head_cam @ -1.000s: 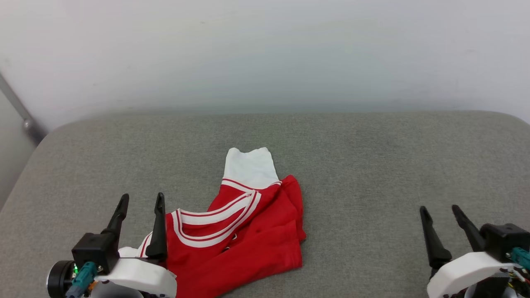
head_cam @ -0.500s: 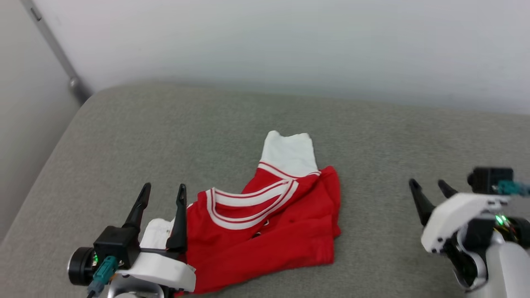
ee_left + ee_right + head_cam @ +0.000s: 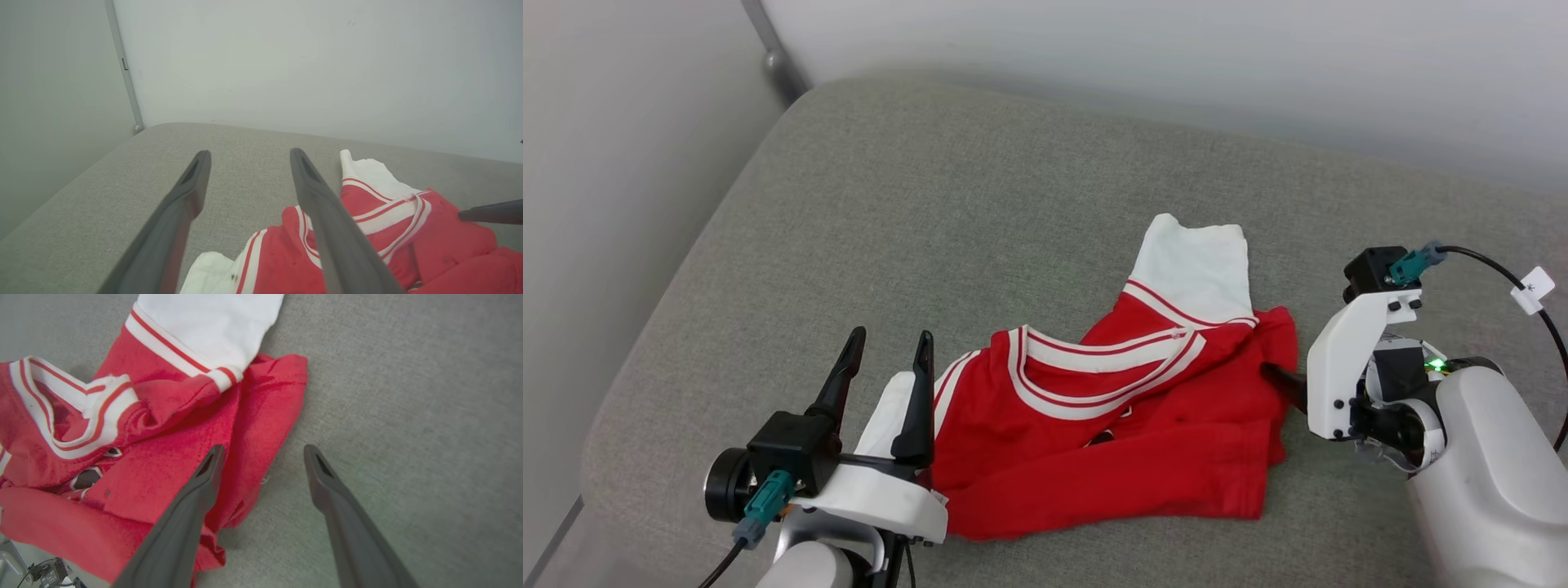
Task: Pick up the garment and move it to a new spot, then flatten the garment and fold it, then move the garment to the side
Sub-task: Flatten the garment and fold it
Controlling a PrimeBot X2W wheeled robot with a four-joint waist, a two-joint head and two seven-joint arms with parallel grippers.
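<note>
Crumpled red-and-white jersey shirt (image 3: 1111, 425) sits mid grey fabric cushion (image 3: 980, 204); your left gripper (image 3: 891, 333) and right gripper (image 3: 263, 449) flank it, fingers spread.

Soft cloth, coarse weave
Garment (image 3: 1111, 482): soft matt knit; cushion (image 3: 931, 204): rough grey woven fabric; left gripper (image 3: 891, 333) and right gripper (image 3: 264, 447): matt dark plastic fingers (image 3: 327, 220).

Soft, even light from overhead left the pale wall (image 3: 1094, 49) flat and dull. The garment (image 3: 163, 465) threw only a faint, soft-edged shadow on the grey cushion (image 3: 408, 416). The head view was sharp; in both wrist views the near fingers (image 3: 167, 228) were blurred and stretched toward the bottom edge
</note>
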